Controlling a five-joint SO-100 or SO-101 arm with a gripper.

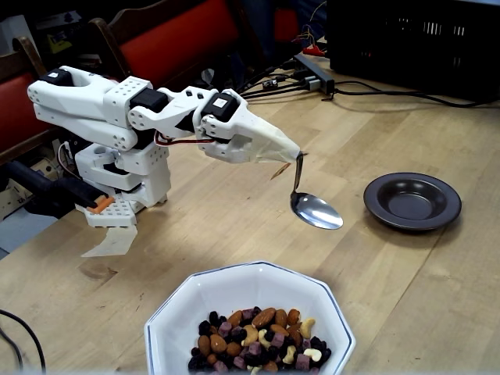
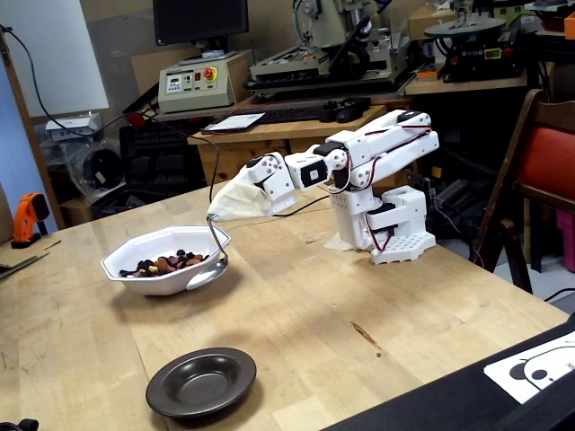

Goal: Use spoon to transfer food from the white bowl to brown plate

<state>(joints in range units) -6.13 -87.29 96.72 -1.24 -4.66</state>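
Observation:
My gripper (image 1: 294, 155) is shut on the thin handle of the silver spoon (image 1: 316, 211), which hangs bowl-down above the wooden table, its oval bowl empty. In a fixed view the spoon sits between the white bowl (image 1: 234, 301) at the bottom and the brown plate (image 1: 376, 197) at the right. The food (image 1: 258, 340), mixed nuts and dried fruit, lies in the white bowl. From the opposite side, the gripper (image 2: 214, 215) holds the spoon (image 2: 208, 272) just beside the right rim of the white bowl (image 2: 166, 241) with its food (image 2: 166, 263). The brown plate (image 2: 163, 391) is empty, nearer the camera.
A black crate (image 1: 414, 39), a power strip (image 1: 312, 74) and cables lie at the table's back. The arm's base (image 2: 395, 235) stands on the table. A dark board with a printed sheet (image 2: 530, 368) covers the near right corner. A red chair (image 2: 544, 162) stands at the right.

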